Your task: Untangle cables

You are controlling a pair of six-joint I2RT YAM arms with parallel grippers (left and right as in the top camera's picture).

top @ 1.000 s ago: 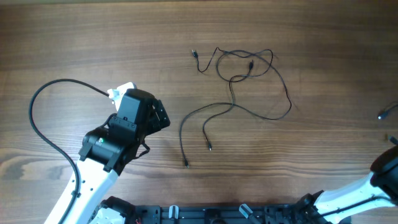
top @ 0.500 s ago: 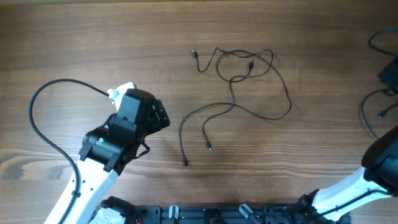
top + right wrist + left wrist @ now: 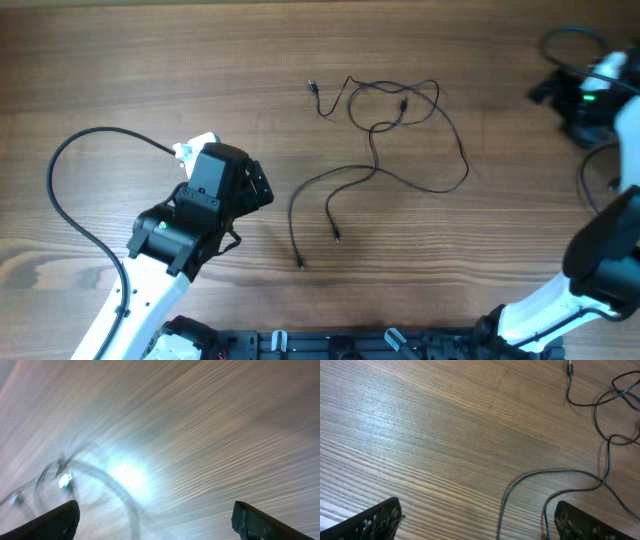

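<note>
dark thin cables (image 3: 375,167) lie looped on the wooden table (image 3: 120,60), untouched.

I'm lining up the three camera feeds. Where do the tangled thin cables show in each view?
Overhead: the cables lie centre, slightly right.
Left wrist: along the right side, top to bottom.
Right wrist: motion-blurred; faint loops at lower left may be them, cannot tell.
Shared landmark: the lone plug end, upper left of the tangle overhead, at the top edge in the left wrist view.
</note>
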